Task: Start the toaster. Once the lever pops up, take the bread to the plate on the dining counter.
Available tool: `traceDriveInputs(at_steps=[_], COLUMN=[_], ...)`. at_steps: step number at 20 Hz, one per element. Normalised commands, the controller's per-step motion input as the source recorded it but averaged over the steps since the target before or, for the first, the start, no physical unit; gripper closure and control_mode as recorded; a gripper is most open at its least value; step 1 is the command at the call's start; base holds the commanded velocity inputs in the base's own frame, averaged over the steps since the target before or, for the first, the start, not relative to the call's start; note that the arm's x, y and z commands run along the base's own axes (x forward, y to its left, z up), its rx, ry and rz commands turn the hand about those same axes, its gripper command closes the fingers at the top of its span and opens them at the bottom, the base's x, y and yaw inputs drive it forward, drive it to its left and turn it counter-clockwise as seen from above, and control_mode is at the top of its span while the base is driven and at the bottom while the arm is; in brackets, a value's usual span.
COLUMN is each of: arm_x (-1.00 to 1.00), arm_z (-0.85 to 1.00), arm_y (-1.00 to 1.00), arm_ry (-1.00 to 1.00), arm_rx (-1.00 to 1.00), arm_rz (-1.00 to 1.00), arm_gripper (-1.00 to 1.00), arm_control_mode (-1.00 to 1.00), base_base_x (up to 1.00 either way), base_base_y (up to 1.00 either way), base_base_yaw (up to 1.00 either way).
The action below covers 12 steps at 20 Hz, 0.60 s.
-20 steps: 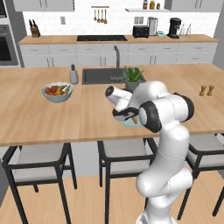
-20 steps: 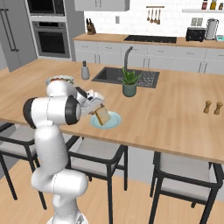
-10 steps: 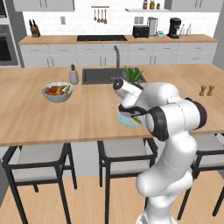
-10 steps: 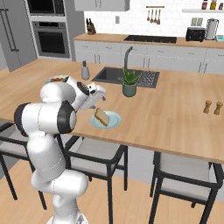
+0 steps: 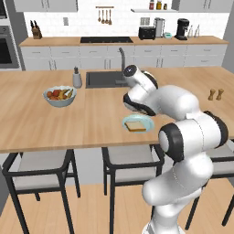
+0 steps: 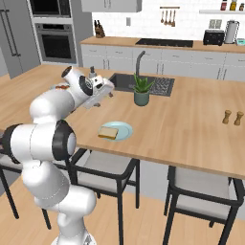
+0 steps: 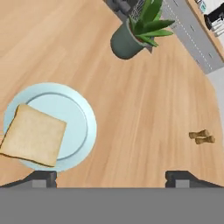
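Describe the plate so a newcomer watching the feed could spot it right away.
Start at the long light-wood dining counter with stools along its front. Near its front edge, in front of the potted plant, lies the plate. It is small, round, flat and pale blue-green with the bread on it, unlike the deeper bowl of fruit farther along.

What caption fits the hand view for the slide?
Bread lies on the plate on the dining counter; open gripper above, potted plant beyond.
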Motion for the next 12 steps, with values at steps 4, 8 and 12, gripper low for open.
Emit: traceDriveInputs(at_steps=[4,8,12], arm_x=[-0.96,-1.00,-1.00], arm_z=[0.37,0.44,0.30], arm_y=[0.00,0.00,0.00], arm_ry=[-0.14,-0.22,-0.28], arm_rx=[0.37,0.36,0.32], arm_rz=[0.01,0.02,-0.07], arm_gripper=[-1.00,-1.00,-1.00], arm_control_mode=[-1.00,-1.00,-1.00], base_base_x=[0.00,0.00,0.00], base_base_y=[0.00,0.00,0.00], base_base_yaw=[0.00,0.00,0.00])
